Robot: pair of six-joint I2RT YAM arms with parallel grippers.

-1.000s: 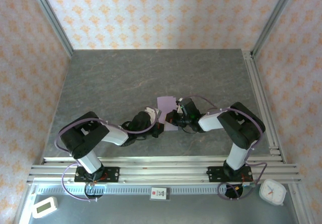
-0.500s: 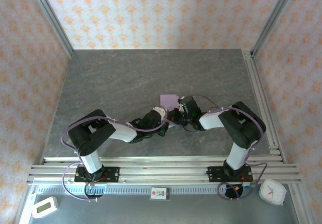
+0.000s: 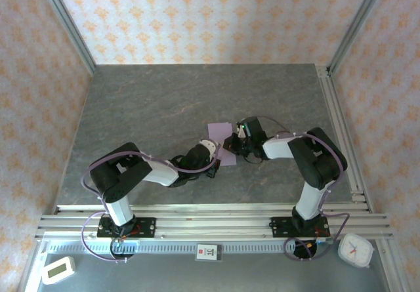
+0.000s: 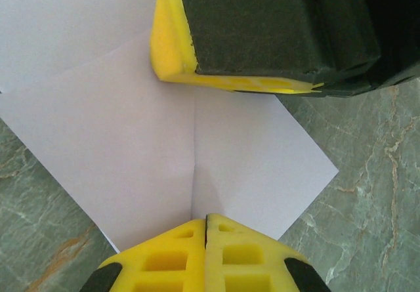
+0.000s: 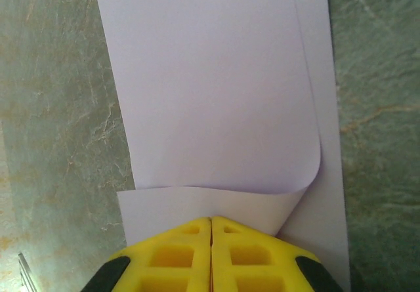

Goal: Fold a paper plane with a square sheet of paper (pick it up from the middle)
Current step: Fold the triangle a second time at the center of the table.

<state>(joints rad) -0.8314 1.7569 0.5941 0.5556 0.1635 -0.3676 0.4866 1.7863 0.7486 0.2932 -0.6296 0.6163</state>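
Right wrist view: we see the right gripper [image 5: 211, 222] pinched shut on the curled flap of the square sheet of paper [image 5: 216, 88], lying lengthwise straight ahead on the table [image 5: 59, 75], while in the left wrist view the left gripper [image 4: 205, 218], closed and empty, presses its crease.

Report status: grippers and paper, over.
Left gripper jaws shut, tips on the sheet crease. Right gripper shut on its curled-over flap. Both close together.

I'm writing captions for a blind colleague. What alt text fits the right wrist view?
A pale lilac square sheet of paper lies on a grey-green marbled table, its near edge curled up and over itself. The right end effector, yellow fingertips shut together, appears to pinch that curled edge at bottom centre.
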